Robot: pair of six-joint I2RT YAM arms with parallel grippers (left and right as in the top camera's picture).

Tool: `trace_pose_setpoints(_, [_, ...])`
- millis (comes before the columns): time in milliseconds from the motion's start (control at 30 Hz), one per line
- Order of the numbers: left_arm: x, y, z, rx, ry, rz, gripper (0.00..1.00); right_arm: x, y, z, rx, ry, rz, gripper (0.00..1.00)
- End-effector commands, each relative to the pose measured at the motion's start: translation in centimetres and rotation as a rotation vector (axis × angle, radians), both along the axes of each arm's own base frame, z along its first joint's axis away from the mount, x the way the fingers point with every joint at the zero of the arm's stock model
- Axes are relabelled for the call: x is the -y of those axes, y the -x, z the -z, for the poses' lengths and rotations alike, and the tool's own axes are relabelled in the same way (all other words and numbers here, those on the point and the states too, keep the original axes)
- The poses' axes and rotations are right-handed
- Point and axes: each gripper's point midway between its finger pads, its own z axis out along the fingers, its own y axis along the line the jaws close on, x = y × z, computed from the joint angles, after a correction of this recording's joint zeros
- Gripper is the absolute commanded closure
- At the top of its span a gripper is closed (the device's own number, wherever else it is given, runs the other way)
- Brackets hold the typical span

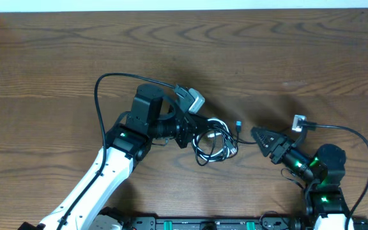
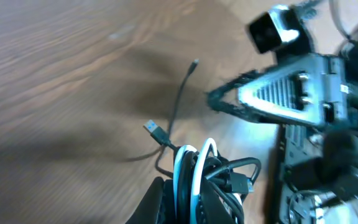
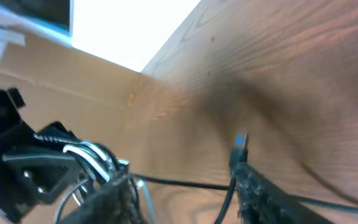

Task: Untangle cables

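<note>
Item: cable knot, two-arm separation, pull step in hand. Left gripper point(image 1: 193, 133): clamped on the cables point(image 1: 214, 142), touching the knot's left side and acting as its anchor. The knot is a tight cluster of black loops with one white cable point(image 2: 188, 168) arched through it, held up off the table point(image 1: 184, 57). Blue-tipped plug point(image 1: 239, 124): free end, just right of the knot and a little beyond it, apart from both grippers. Single black strand point(image 3: 179, 183): leaves the knot's right side and runs between the fingers of the right gripper point(image 1: 257, 135). Right gripper: near the knot on its right, jaws part-way apart and straddling the strand, not clamped on it. Handling advice: close on that one strand only, near the plug end. Draw it rightward, away from the knot, slowly and low. Hold the anchor firm so the loops feed out rather than cinch.
</note>
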Motion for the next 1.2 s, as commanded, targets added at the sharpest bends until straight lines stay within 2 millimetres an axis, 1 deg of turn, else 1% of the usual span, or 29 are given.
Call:
trace_pose_setpoints(0, [0.7,1.2,-2.2,0.055,0.071,0.108,0.92,-1.2,1.2,-0.8,0.004,-0.037,-0.099,0.52])
trace_pose_setpoints(67, [0.8,1.4,-2.4,0.045,0.082,0.119,0.92,-1.8,1.9,-0.9,0.002,-0.052,-0.152,0.51])
trace_pose_setpoints(133, [1.1,2.2,-3.0,0.036,0.118,0.168,0.92,-2.2,2.5,-1.1,0.002,-0.063,-0.192,0.50])
trace_pose_setpoints(200, [1.4,3.3,-3.9,0.033,0.170,0.236,0.92,-2.5,3.0,-1.2,-0.007,-0.078,-0.223,0.50])
trace_pose_setpoints(300, [1.5,4.3,-4.6,0.030,0.210,0.294,0.92,-3.0,3.7,-1.5,-0.046,-0.126,-0.267,0.52])
trace_pose_setpoints(433, [1.5,4.4,-4.7,0.033,0.214,0.302,0.92,-3.6,4.7,-2.2,-0.055,-0.162,-0.336,0.53])
trace_pose_setpoints(567, [1.5,4.3,-4.7,0.036,0.216,0.302,0.92,-3.9,5.5,-2.4,-0.115,-0.208,-0.371,0.61])
trace_pose_setpoints(633, [1.5,4.4,-4.7,0.035,0.218,0.305,0.92,-4.1,5.7,-2.4,-0.123,-0.212,-0.382,0.64])
trace_pose_setpoints(833, [1.6,5.2,-5.5,0.040,0.256,0.356,0.92,-5.2,6.3,-2.3,-0.159,-0.225,-0.411,0.64])
trace_pose_setpoints(1067, [1.6,5.2,-5.5,0.041,0.258,0.359,0.92,-6.9,7.7,-4.6,-0.088,-0.249,-0.512,0.64])
trace_pose_setpoints(1167, [1.6,5.2,-5.5,0.041,0.258,0.359,0.92,-7.2,7.9,-5.5,-0.048,-0.255,-0.530,0.64])
